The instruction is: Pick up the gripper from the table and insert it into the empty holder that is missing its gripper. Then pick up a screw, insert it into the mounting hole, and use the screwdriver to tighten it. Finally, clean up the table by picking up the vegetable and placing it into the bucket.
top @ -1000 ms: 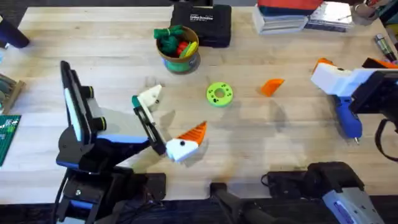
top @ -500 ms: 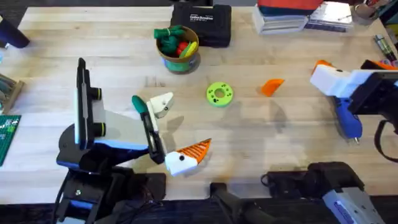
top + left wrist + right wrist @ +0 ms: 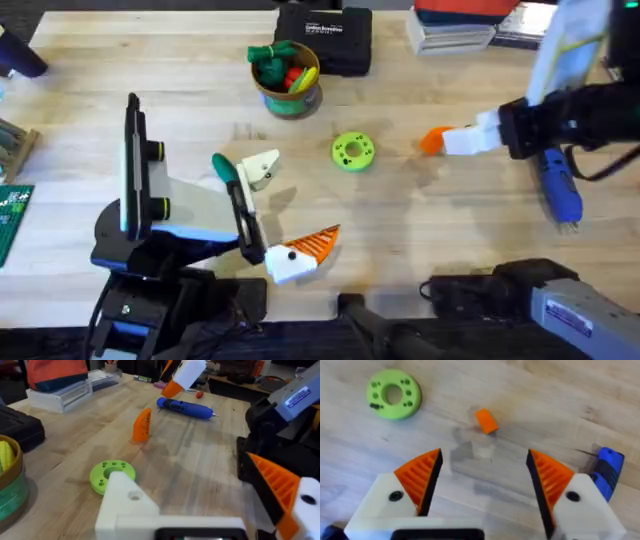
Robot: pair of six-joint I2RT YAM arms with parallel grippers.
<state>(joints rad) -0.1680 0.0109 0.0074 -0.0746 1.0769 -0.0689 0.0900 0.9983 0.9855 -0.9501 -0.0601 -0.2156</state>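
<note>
Wooden table, two arms, parts scattered.
Left gripper is held low, near left, fingers spread, one lacking its pad; right gripper is spread wide above the orange gripper, screwdriver right; bucket far.

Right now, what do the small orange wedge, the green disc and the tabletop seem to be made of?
The gripper looks like matte orange plastic, with fine moulded or printed ribs on one face. The green disc also looks like matte plastic, uniformly bright with clean round holes. The table seems to be light wood with a smooth, faintly glossy finish; grain lines and joined strips show.
</note>
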